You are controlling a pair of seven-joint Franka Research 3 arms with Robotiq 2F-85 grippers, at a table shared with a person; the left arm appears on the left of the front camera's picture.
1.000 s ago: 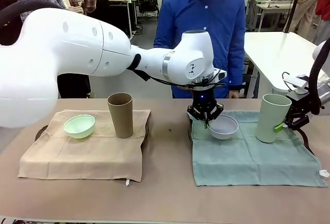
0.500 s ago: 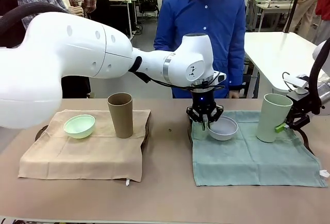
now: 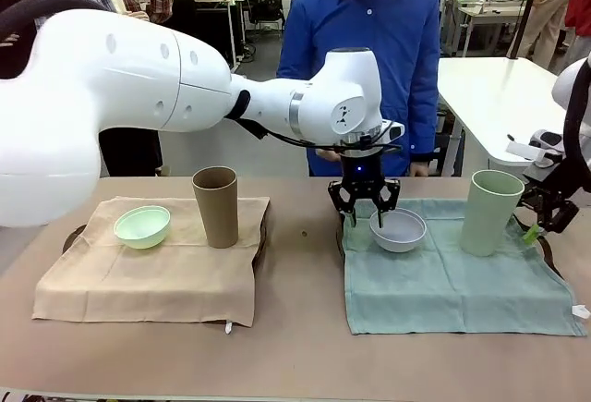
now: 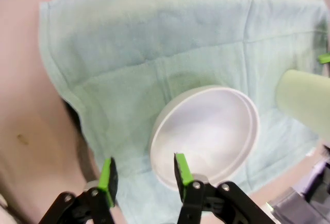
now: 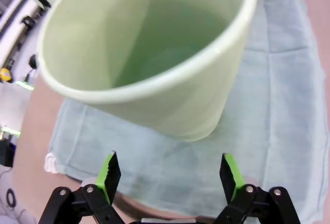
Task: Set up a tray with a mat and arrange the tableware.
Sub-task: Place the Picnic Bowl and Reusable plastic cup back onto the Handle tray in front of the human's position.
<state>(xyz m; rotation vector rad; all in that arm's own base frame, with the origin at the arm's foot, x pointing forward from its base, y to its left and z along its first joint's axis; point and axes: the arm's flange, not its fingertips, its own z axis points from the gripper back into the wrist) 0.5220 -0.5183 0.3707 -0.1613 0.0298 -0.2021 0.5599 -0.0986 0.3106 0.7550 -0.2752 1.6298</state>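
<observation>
Since the mint-green bowl [image 3: 142, 225] and tan-brown cup [image 3: 215, 206] already sit on the beige mat [image 3: 148, 273], that side looks done. My left gripper [image 3: 367, 217], fingers apart, hovers at the white bowl [image 3: 398, 229] on the green mat [image 3: 443, 282]; my right gripper [image 3: 538, 228], also apart, is just beside the pale-green cup [image 3: 487, 212], so little seems left.

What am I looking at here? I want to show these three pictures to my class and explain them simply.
Two white robot arms work at a table, facing a person in a blue shirt. One picture looks across the table; the other two come from cameras on each arm's wrist. The left claw hangs open over a white bowl on a green cloth. The right claw is open beside a pale-green cup. A tan cloth carries a mint-green bowl and a brown cup. Nothing is held.
</observation>
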